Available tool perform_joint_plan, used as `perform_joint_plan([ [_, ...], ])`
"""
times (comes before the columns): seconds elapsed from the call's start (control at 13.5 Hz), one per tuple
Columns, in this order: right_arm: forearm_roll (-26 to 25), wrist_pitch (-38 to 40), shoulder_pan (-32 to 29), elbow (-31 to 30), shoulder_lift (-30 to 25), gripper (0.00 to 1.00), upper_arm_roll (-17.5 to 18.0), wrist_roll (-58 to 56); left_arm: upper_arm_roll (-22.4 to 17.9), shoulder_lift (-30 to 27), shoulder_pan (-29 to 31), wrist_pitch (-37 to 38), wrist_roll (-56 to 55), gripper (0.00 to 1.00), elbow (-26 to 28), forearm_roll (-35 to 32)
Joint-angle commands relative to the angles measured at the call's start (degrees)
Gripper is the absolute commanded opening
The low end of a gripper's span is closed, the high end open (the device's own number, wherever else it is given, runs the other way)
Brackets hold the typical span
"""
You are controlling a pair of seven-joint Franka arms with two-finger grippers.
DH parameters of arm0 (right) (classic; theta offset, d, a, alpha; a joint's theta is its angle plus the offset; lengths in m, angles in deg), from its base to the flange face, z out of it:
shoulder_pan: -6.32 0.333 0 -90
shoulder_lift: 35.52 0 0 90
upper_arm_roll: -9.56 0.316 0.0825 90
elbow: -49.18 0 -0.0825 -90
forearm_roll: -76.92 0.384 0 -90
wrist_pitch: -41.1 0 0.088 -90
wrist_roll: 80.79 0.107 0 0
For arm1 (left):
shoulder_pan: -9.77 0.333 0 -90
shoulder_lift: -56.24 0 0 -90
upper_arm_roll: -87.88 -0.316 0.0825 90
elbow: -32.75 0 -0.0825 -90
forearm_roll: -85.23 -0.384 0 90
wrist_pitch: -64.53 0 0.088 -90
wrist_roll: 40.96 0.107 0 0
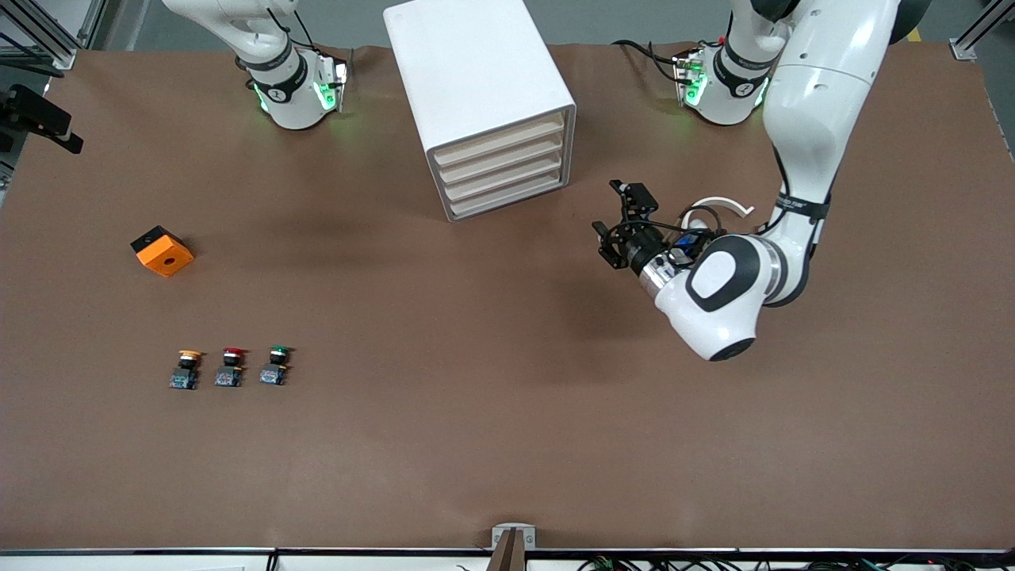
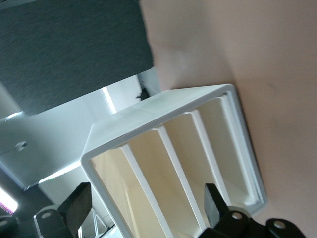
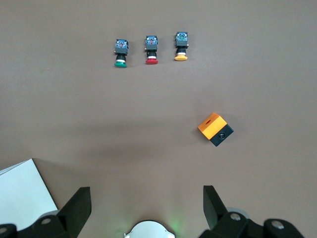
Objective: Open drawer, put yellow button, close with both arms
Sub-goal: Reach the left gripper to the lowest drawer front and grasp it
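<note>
A white cabinet (image 1: 484,95) stands on the brown table (image 1: 507,444) between the two arm bases, its four cream drawer fronts all flush; the drawer (image 1: 499,136) at the top is shut. The left gripper (image 1: 618,223) is held well above the table toward the left arm's end, beside the cabinet's front, and its fingers appear parted, though the angle makes this hard to judge. Toward the right arm's end, the yellow button (image 1: 186,369), a red button (image 1: 230,367) and a green button (image 1: 275,365) stand in a row. An orange block (image 1: 162,251) lies farther from the camera than they do. Of the right arm only the base (image 1: 293,87) and the gripper show.
</note>
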State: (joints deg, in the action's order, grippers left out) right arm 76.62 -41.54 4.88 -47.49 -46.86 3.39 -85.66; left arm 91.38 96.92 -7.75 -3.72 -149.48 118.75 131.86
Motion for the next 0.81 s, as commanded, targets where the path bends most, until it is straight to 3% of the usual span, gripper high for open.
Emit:
perform_joint_plan([
  [0.0,-0.1,0.4,-0.8,0.6,0.1,1.00,0.5,-0.5,-0.3,0.5,-1.5,1.7,-4.8,1.00,1.0,4.2],
  [0.15,-0.1,0.4,-0.9,0.6,0.1,1.00,0.5,-0.5,-0.3,0.8,-3.6,2.9,-7.0,0.96,1.0,6.7],
  [0.44,0.1,0.3,-1.0,0.6,0.1,1.00,0.5,-0.5,-0.3,1.8,-6.9,3.2,-9.0,0.72,1.0,9.4],
  [0.59,-0.5,0.3,-1.1,1.2,1.0,1.00,0.5,-0.5,-0.3,2.1,-8.9,3.0,-11.5,0.72,1.2,10.1],
  [0.74,-0.9,0.6,-1.4,1.4,6.0,1.00,0.5,0.2,-0.3,2.3,-10.4,2.9,-11.5,0.68,1.5,10.1],
])
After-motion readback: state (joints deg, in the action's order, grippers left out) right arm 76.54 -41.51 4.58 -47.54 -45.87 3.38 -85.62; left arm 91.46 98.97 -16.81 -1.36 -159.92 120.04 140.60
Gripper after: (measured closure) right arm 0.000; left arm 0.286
